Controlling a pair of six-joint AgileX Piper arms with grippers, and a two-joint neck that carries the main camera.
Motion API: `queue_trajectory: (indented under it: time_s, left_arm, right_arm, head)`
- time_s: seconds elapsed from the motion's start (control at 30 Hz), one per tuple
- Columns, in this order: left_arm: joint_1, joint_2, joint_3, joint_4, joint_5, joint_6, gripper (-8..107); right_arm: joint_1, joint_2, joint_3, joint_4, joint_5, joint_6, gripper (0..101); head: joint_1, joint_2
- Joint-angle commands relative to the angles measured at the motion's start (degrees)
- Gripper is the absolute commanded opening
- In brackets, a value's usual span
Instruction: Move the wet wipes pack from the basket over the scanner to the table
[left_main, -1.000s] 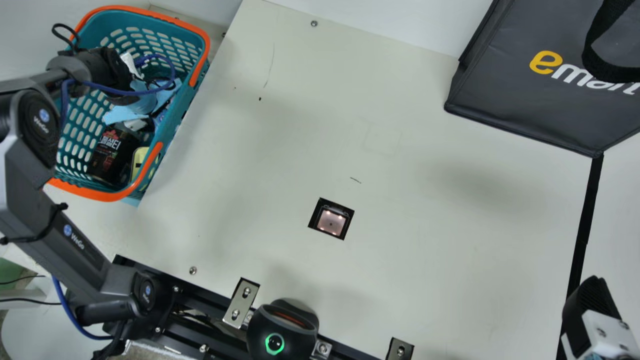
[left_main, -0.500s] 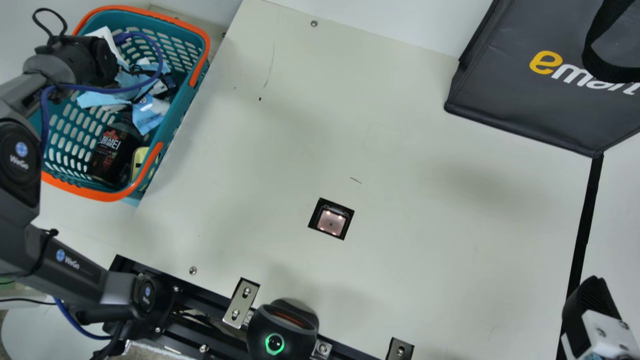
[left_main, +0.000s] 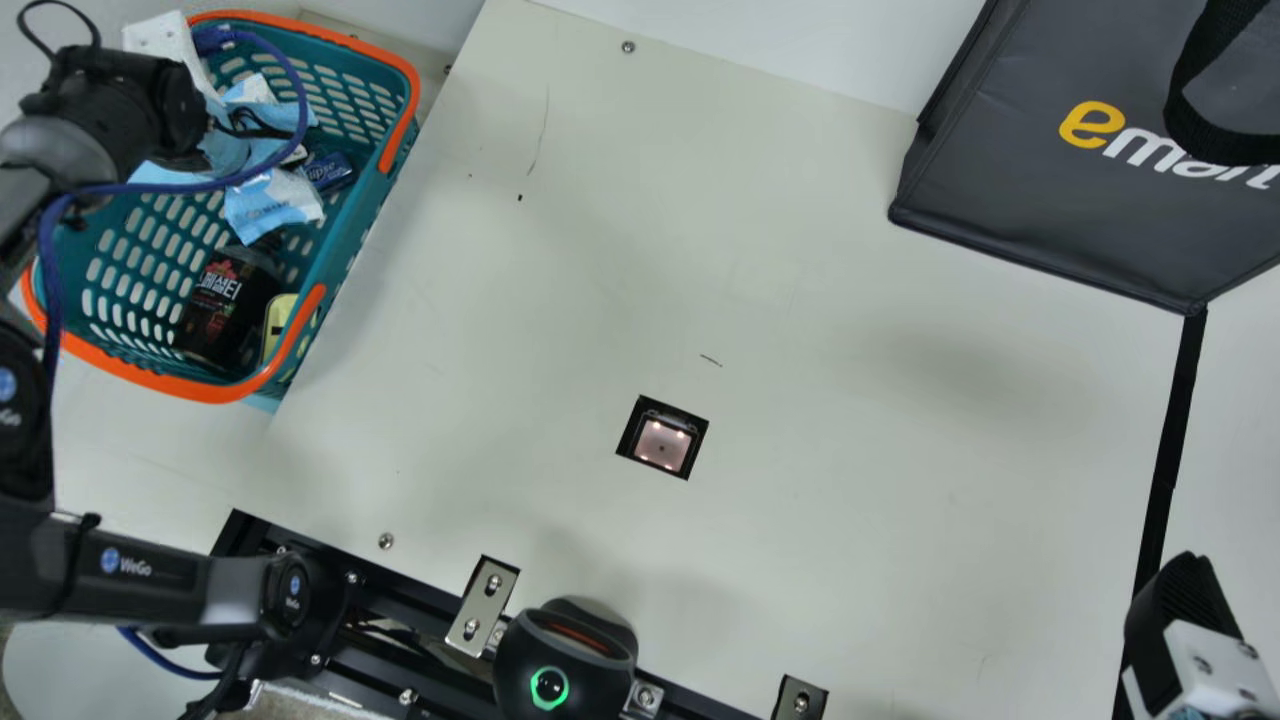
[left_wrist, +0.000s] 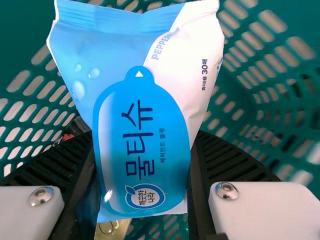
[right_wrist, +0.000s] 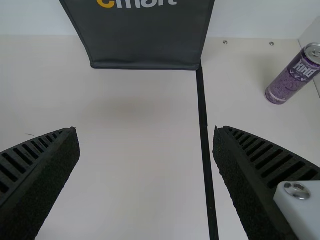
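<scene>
In the main view my left gripper (left_main: 222, 150) is at the basket (left_main: 190, 385), its fingertips hidden. The blue and white wet wipes pack (left_main: 272, 203) shows beside it within the basket's outline; its height I cannot tell. In the left wrist view, the gripper (left_wrist: 144, 137) is shut on the pack (left_wrist: 137, 95), a finger against each side, with the basket's perforated wall behind. The scanner (left_main: 663, 440) is a small lit window in the table (left_main: 850, 400). At the main view's lower right corner is my right gripper (left_main: 1182, 620); the right wrist view has this gripper (right_wrist: 146, 130) open, nothing between its fingers.
A dark bottle (left_main: 225, 300), a yellow item (left_main: 278, 325) and a small blue box (left_main: 328, 170) lie in the basket. A black bag (left_main: 1050, 160) is at the back right. The right wrist view has a purple can (right_wrist: 294, 75). A round black device (left_main: 565, 655) sits at the front edge.
My left arm has drawn back toward the main view's left, and the pack has shifted left with it. More of the basket's contents are uncovered. The right arm has kept still.
</scene>
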Motion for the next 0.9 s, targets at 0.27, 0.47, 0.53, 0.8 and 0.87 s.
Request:
queue_trajectory:
  time_s: [0.27, 0.47, 0.53, 0.8, 0.87]
  left_arm:
    - [-3.0, -11.5, -2.6, -10.2, 8.0, 10.9, -8]
    - [-6.9, -15.3, -4.8, -15.5, 14.5, 14.8, -8]
    - [-8.7, -16.4, -5.3, -16.9, 16.6, 15.5, -8]
    - [-18.9, -19.9, -6.0, -19.4, 22.4, 13.7, -8]
    - [-21.9, -20.5, -6.0, -19.7, 23.4, 12.4, -8]
  right_arm:
    - [0.0, 0.0, 0.0, 0.0, 0.0, 0.0, 95]
    - [0.0, 0.0, 0.0, 0.0, 0.0, 0.0, 95]
    - [0.0, 0.0, 0.0, 0.0, 0.0, 0.0, 95]
    - [0.0, 0.0, 0.0, 0.0, 0.0, 0.0, 95]
    - [0.0, 0.0, 0.0, 0.0, 0.0, 0.0, 95]
  head:
    - [-1.7, 0.1]
    - [-1.7, 0.1]
    - [-1.7, 0.1]
    - [-1.7, 0.1]
    - [-1.7, 0.1]
